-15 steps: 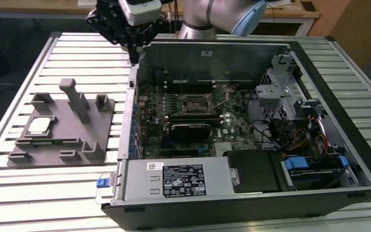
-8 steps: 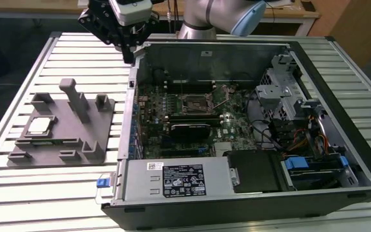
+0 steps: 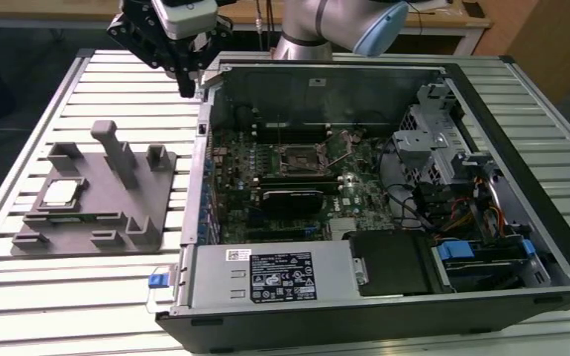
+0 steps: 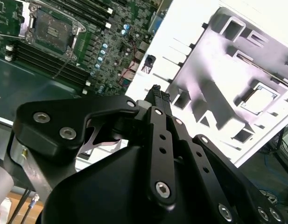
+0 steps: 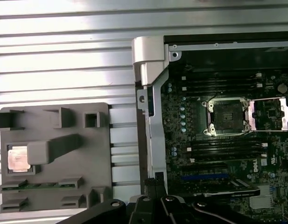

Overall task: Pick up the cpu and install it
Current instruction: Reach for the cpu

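Slatted metal desk point(image 3: 97, 81) carries everything. The open PC case point(image 3: 364, 322) lies on its side and takes up the exterior view's right and middle. The motherboard point(image 3: 246, 163) is exposed inside, with drive cages and cabling at the exterior view's right. The arm point(image 3: 310, 30) comes in from the far edge of the desk, behind the case. The grey plastic fixture point(image 3: 116, 200) with upright posts sits flat on the desk on the exterior view's left, beside the case and not touching it. The end effector point(image 3: 185, 85) hangs above the desk at the case's far corner on the exterior view's left, just outside the case wall. Its fingers are together with nothing between them, and both wrist views show the tips closed point(image 4: 158, 93) point(image 5: 154, 182). The CPU socket point(image 3: 298, 157) sits mid-board with its load plate flipped open and its contact field exposed, which is clearest in the first wrist view point(image 5: 226, 115). The cpu point(image 3: 59, 193) is in a square pocket of the fixture, on the side away from the case, lying flat with its silvery top up. It is well apart from the end effector and from the socket. Both wrist views show it seated there point(image 5: 17, 157) point(image 4: 259, 98).
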Controlling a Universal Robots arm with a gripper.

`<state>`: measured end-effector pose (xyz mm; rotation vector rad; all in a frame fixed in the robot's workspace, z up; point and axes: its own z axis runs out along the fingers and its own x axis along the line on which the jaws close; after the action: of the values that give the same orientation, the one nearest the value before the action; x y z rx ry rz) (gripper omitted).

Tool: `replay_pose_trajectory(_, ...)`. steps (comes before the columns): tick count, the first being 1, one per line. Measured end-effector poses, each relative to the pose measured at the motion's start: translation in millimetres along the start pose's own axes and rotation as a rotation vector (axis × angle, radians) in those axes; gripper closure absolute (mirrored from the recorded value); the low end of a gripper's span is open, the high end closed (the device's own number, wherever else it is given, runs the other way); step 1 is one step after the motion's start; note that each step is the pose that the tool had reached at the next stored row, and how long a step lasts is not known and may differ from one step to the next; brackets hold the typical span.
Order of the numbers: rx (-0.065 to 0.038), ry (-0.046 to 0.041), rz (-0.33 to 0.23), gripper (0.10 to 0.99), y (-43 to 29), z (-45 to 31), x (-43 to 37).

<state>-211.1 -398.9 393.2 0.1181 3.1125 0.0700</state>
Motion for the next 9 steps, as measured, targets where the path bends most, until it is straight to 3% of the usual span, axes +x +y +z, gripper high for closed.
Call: replay_pose_trajectory(9, 0.0, 0.0, 0.0, 0.98, -1.2, -0.3, 15.8)
